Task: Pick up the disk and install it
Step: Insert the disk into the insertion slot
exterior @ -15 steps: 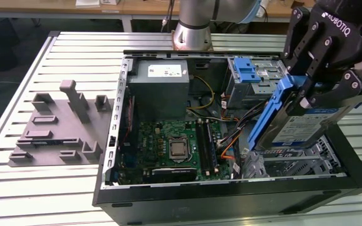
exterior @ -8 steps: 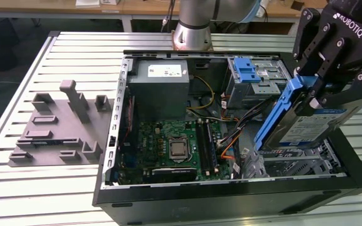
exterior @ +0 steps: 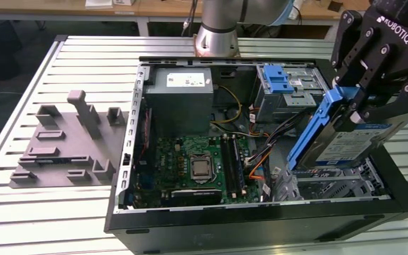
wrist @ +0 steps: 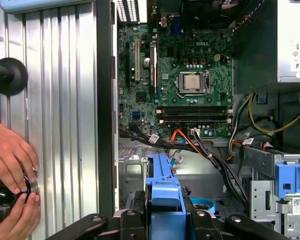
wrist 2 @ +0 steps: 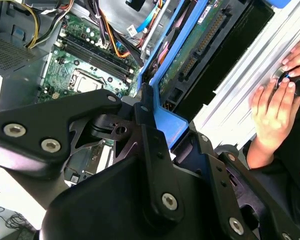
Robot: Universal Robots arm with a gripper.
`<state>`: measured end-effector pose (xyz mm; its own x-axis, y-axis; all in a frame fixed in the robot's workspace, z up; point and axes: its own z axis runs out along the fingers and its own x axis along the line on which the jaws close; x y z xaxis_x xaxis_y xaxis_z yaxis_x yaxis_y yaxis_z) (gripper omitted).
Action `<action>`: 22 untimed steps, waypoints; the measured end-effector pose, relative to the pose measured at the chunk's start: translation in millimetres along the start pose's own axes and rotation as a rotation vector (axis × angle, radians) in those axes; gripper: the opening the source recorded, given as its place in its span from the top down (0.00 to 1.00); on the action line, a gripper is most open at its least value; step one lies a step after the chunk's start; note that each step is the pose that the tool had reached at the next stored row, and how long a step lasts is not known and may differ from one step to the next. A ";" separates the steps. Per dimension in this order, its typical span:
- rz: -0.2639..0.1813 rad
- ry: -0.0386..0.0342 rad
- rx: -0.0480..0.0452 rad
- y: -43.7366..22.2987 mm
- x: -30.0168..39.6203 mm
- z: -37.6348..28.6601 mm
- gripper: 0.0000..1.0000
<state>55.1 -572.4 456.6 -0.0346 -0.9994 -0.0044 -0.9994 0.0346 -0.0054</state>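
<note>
In the exterior view my black gripper (exterior: 356,109) is shut on the disk (exterior: 347,144), a silver drive with a white-and-blue label in a blue bracket. The disk hangs tilted, nearly on edge, over the right side of the open computer case (exterior: 261,215), above the empty metal bay (exterior: 339,186). In the second wrist view the disk (wrist 2: 190,50) shows its green circuit-board underside, and the gripper (wrist 2: 155,125) clamps the blue bracket edge. In the first wrist view the bracket of the disk (wrist: 162,192) sticks out from the gripper (wrist: 162,222) toward the case's inside.
Inside the case lie the green motherboard (exterior: 197,164), a grey power-supply box (exterior: 179,95) and a drive cage with a blue latch (exterior: 278,79). A grey fixture (exterior: 69,143) sits on the slatted table (exterior: 19,212). A person's hands (wrist: 10,170) work a black knob beside the case.
</note>
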 end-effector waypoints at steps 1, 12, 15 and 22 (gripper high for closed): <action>0.000 -0.0001 0.0000 -0.7 0.0 0.2 0.64; 0.000 -0.0001 0.0000 -8.4 -0.2 6.8 0.64; 0.000 -0.0001 0.0000 -10.2 -0.3 8.6 0.64; 0.000 -0.0004 0.0001 -11.6 -0.3 30.6 0.64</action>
<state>66.9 -572.4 426.1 -0.0347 -0.9994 -0.0048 -0.9994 0.0347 -0.0055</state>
